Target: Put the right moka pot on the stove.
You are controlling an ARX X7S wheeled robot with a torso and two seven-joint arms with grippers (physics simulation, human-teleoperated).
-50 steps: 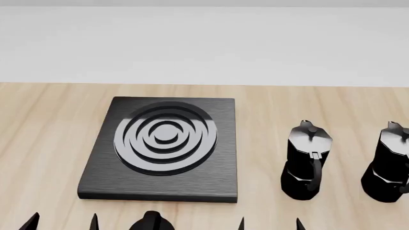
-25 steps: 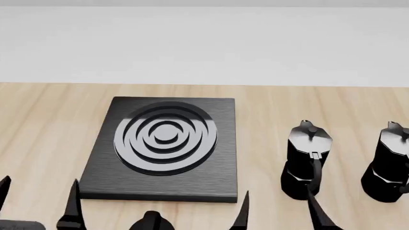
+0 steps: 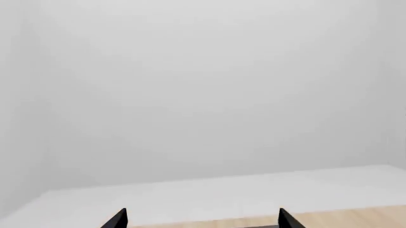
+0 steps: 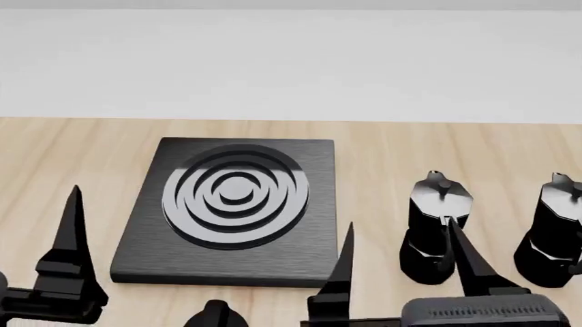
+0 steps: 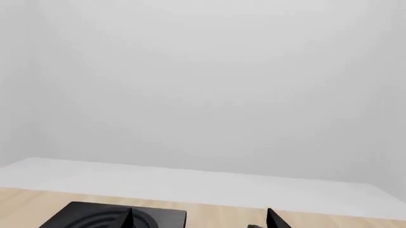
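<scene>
Wooden counter, white wall behind. Right claw wide open, empty, raised for reach; right moka pot sits beyond and right of it, untouched. Stove lies left. Left claw open, empty, idle.

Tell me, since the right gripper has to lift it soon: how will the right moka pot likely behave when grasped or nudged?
The right moka pot looks rigid and glossy, so fingers may slip on its facets. It stands tall with a narrow waist, so a sideways nudge could probably tip it toward the other moka pot nearby. The open right gripper would likely hold best at the waist.
</scene>
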